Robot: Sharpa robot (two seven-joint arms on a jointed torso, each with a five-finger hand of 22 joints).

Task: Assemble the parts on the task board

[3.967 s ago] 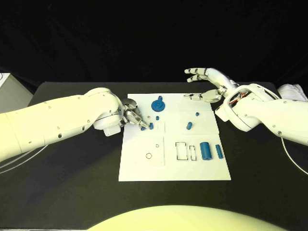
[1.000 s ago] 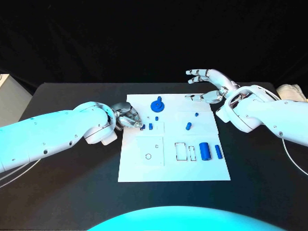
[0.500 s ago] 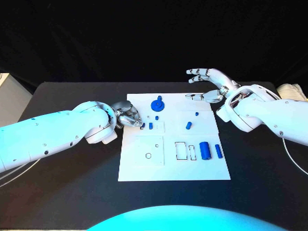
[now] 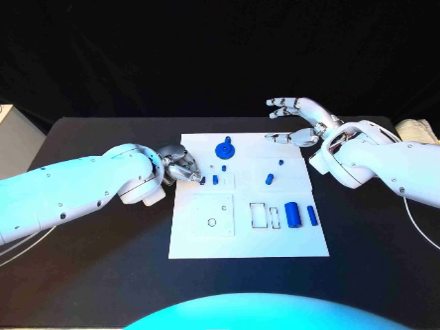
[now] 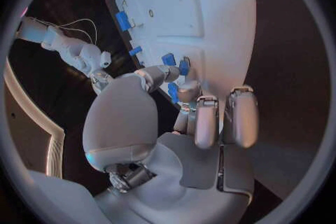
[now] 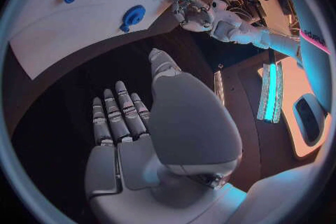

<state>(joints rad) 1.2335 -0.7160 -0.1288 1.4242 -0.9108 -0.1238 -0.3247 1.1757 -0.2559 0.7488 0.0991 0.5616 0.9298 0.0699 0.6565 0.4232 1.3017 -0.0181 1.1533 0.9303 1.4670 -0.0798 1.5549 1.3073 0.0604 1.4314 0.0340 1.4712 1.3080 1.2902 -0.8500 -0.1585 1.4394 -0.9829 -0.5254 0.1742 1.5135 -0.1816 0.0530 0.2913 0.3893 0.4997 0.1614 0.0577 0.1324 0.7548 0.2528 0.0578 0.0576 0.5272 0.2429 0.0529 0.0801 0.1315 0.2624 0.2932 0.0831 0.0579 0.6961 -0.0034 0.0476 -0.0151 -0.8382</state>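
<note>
1. Board (image 4: 249, 237), a white plate, lies in the middle of the black table (image 4: 101, 275).
2. The left hand (image 4: 183, 166) sits at the board's left edge, fingers curled in. The left wrist view shows a small blue piece (image 5: 173, 92) pinched between its fingertips (image 5: 187, 91).
3. Just beside that hand, two more small blue pegs (image 4: 215, 179) stand near a square outline on the board.
4. A round blue knob (image 4: 225, 149) stands at the board's far end, beyond the pegs.
5. A short blue bar (image 4: 269, 179) lies tilted on the board's right half, with a tiny blue stud (image 4: 280, 163) beyond it.
6. A blue cylinder (image 4: 293, 214) and a slimmer blue strip (image 4: 312, 215) lie side by side nearer the robot, right of two rectangular slots (image 4: 258, 215).
7. The right hand (image 4: 301, 120) hovers beyond the board's far right corner, fingers spread, holding nothing.
</note>
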